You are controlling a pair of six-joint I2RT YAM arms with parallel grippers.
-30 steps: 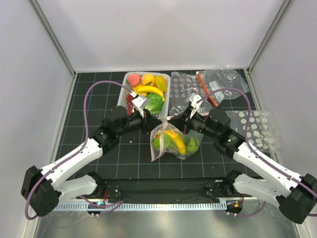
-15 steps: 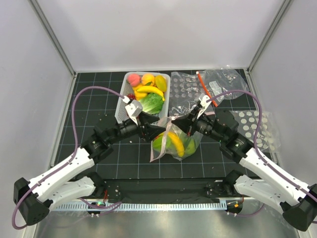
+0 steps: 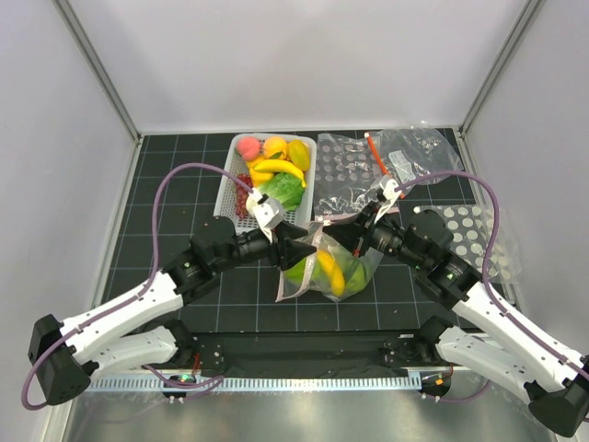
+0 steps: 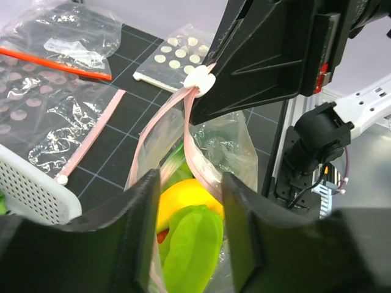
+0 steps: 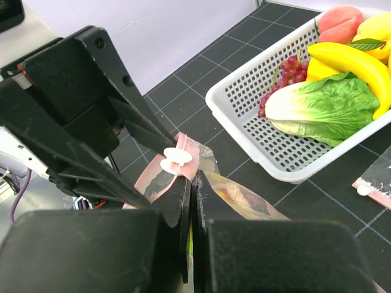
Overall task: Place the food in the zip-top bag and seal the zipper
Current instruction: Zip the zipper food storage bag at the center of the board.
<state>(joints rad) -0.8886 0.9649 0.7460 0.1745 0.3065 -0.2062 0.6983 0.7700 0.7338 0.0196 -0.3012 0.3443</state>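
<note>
The bag (image 3: 331,278) sits just on the near side of the basket (image 3: 228,191), and its mouth is raised between the two arms. A banana (image 3: 328,265) and green pieces (image 4: 193,250) can be seen inside it. The zipper (image 4: 190,131) is not yet joined: its two pink strips part below the white slider (image 4: 200,80), which sits at the raised end.

The right gripper (image 5: 189,194) is clamped tight on the zipper just under the slider, and the bag is hung from that grip. The left gripper (image 4: 186,229) is about half open. Its fingers (image 4: 140,238) stand on either side of the bag's mouth and nothing is pinched. More food lies in the basket, including lettuce (image 5: 317,104), grapes (image 5: 282,76) and a peach (image 5: 339,21). Other clear bags (image 3: 348,168) are spread flat just to the right of the basket.

Sealing is judged to be the step in hand.
- **Right grip:** it should be held firm so that the zipper is drawn straight and taut.
- **Left fingers:** they should be brought together on both strips at once, close under the slider, with no loose film or food caught between them.
- **Draw:** the pinch should then be drawn along the line of the zipper, never across it.
- **Risks:** the strips may be pulled apart by the sag of the loaded bag, so it is best supported. Because so much food lies in the basket, sealing now may be too early.
</note>
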